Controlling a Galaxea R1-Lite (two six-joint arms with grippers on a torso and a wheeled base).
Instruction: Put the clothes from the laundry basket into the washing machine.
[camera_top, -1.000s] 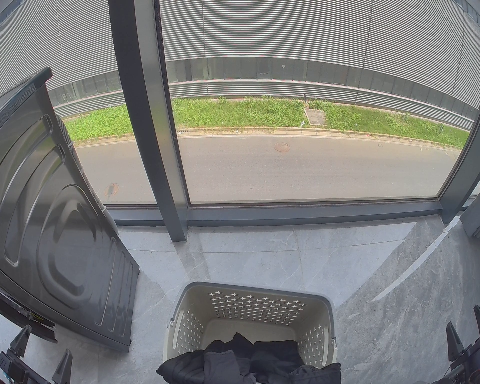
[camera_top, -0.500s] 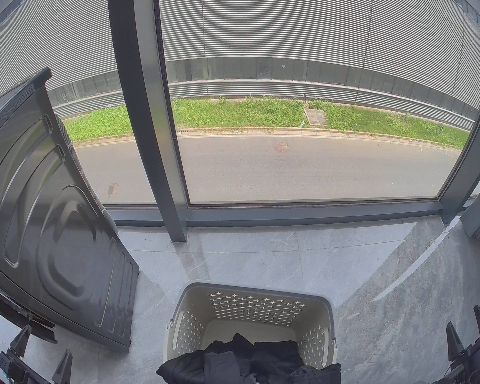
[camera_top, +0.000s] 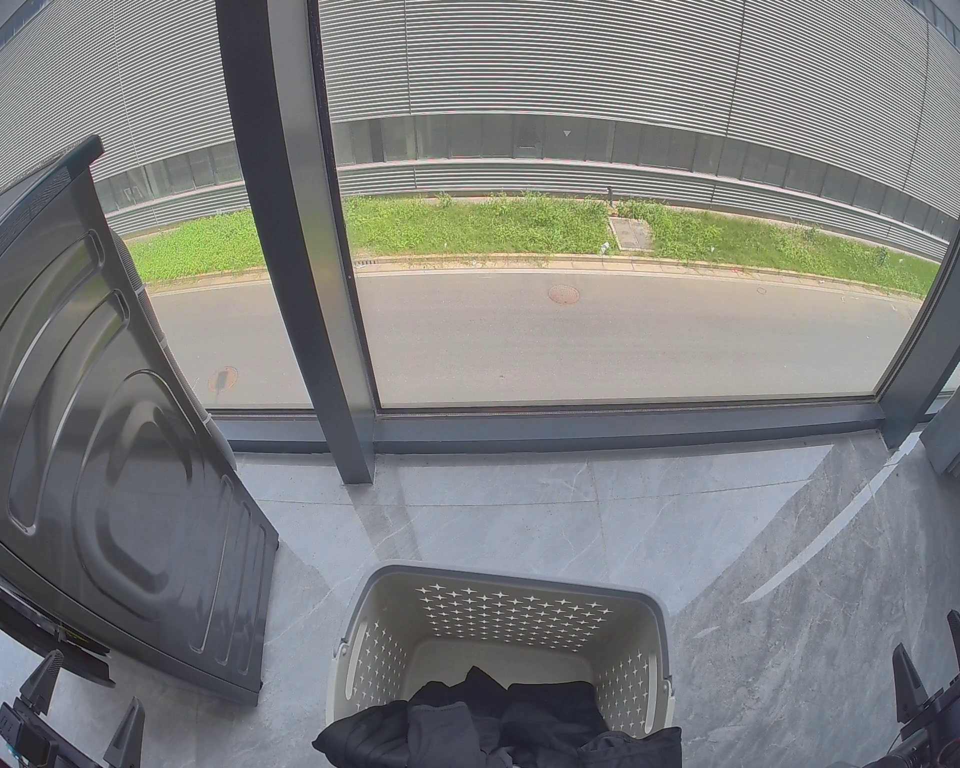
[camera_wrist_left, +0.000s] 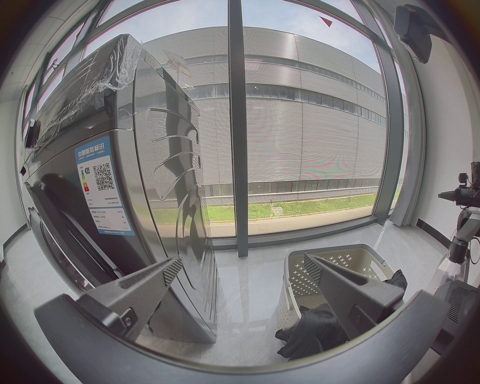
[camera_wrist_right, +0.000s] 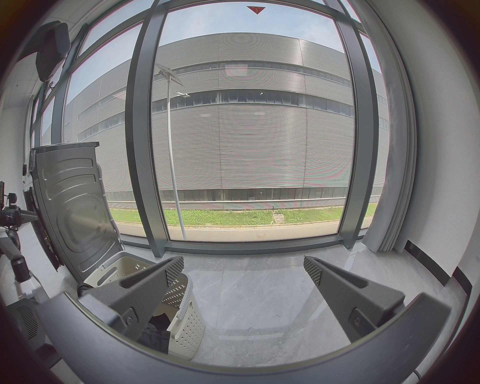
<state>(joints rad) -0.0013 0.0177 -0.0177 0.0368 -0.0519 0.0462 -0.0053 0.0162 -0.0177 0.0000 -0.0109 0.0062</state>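
Observation:
A cream laundry basket (camera_top: 505, 606) stands on the floor at the bottom centre, with black clothes (camera_top: 500, 726) piled in it and hanging over its near rim. The dark grey washing machine (camera_top: 110, 450) stands to the left, its side panel facing me. In the left wrist view the washing machine (camera_wrist_left: 115, 165), laundry basket (camera_wrist_left: 335, 260) and black clothes (camera_wrist_left: 312, 330) appear beyond my left gripper (camera_wrist_left: 242, 272), which is open and empty. My left gripper (camera_top: 85, 695) sits low at the left corner. My right gripper (camera_wrist_right: 242, 272) is open and empty, with the laundry basket (camera_wrist_right: 185, 315) to its side.
A tall window with a dark mullion (camera_top: 300, 250) runs across the far side, a low sill (camera_top: 600, 420) beneath it. Grey marble floor (camera_top: 620, 520) lies open between basket and window. A curtain (camera_wrist_right: 395, 165) hangs at the right wall.

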